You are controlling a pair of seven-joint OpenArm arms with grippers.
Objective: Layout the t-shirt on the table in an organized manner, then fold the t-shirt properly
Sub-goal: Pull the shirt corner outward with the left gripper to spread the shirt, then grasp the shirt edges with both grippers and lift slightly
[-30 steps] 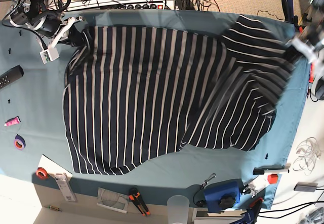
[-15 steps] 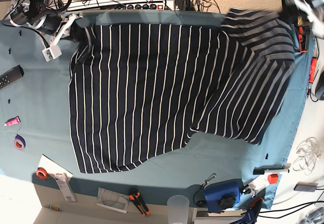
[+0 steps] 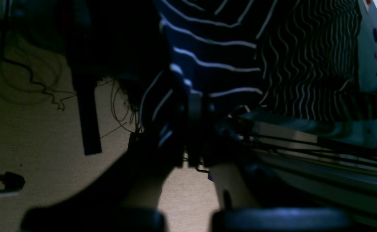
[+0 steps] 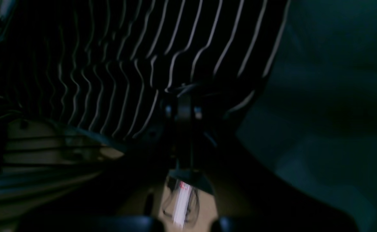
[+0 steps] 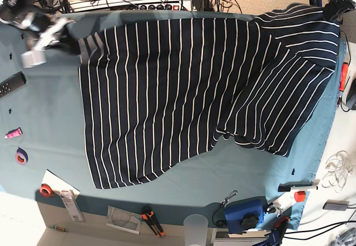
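Claw states are given first: the left claw [image 3: 194, 106] is clamped shut on a bunched edge of the t-shirt [image 5: 183, 90], and the right claw [image 4: 183, 109] is likewise closed on striped fabric, as seen in the dim wrist views. In the base view the left claw [image 5: 332, 4] is found at the upper right corner of the frame, and the right claw [image 5: 65, 34] at the upper left, blurred.

The surface [image 5: 39, 129], covered in teal cloth, fills most of the base view. The t-shirt is spread across its upper and middle part, stretched between the two claws along the top edge, with the stripes running mostly top to bottom. A fold is seen at the right, where the stripes turn diagonal and the fabric bunches toward the lower right. The hem hangs unevenly, lowest at the lower left.

Smaller things lie along the edges: a blue device [image 5: 245, 212] at the bottom, a black remote [image 5: 12, 83] at the left, what appears to be a clear cup [image 5: 196, 226], an orange tape roll [image 5: 46, 190] and a purple tape roll [image 5: 21, 156].
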